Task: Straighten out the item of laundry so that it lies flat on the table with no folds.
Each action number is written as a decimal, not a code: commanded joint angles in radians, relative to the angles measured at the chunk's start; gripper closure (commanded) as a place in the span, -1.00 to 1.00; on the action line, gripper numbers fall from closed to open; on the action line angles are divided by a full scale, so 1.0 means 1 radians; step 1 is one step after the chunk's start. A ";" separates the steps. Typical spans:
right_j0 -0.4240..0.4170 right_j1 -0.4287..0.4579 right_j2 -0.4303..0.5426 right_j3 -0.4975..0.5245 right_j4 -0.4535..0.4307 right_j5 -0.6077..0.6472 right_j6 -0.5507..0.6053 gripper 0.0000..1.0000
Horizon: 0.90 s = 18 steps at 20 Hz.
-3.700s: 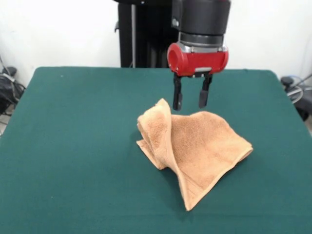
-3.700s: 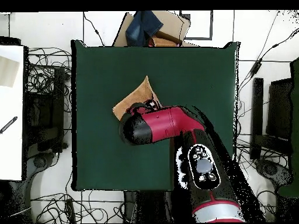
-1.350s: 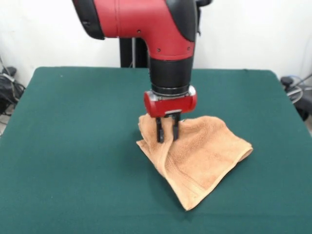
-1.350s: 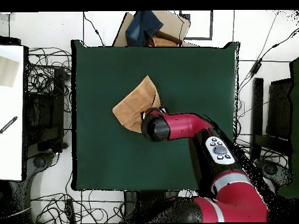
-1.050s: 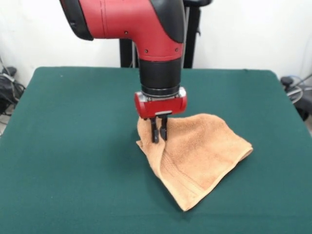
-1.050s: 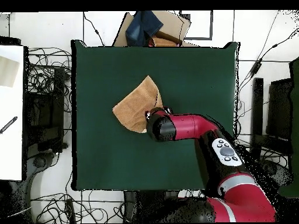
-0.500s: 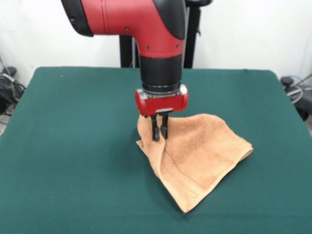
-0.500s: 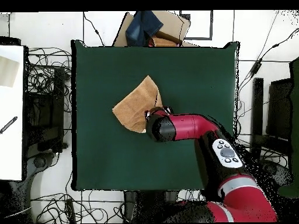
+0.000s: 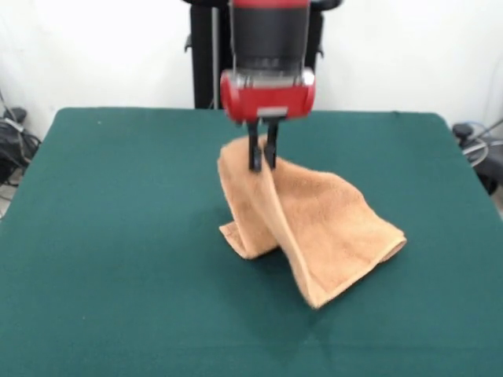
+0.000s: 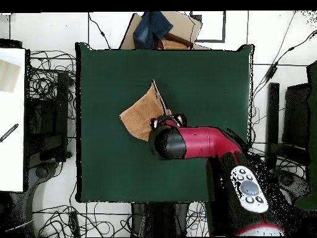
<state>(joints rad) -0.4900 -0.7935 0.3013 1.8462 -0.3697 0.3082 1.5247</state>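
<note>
Overhead, cables litter the floor round the green table (image 10: 204,68), a cardboard box with blue cloth (image 10: 162,28) sits past its far edge, and the red arm (image 10: 198,144) hides part of the tan towel (image 10: 141,113). From the front, the gripper (image 9: 262,161) has its fingers (image 9: 255,154) pinched nearly together on a raised fold of the towel (image 9: 314,224). That fold hangs above the table (image 9: 118,236) near its middle, while the towel's lower edges rest on the felt.

Towel (image 9: 314,224) is resting mid-table (image 9: 118,236), one edge hanging raised beneath the gripper (image 9: 263,161); its remainder is draping down, lying toward the front view's right and near side.
</note>
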 commanded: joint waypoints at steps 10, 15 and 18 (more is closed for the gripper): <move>-0.065 0.012 0.121 0.062 0.027 0.019 0.031 1.00; -0.076 0.037 0.129 0.057 0.005 -0.008 0.033 1.00; -0.104 0.047 0.154 0.031 -0.007 0.012 -0.013 1.00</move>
<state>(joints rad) -0.5695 -0.7897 0.3544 1.8660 -0.3234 0.3470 1.5247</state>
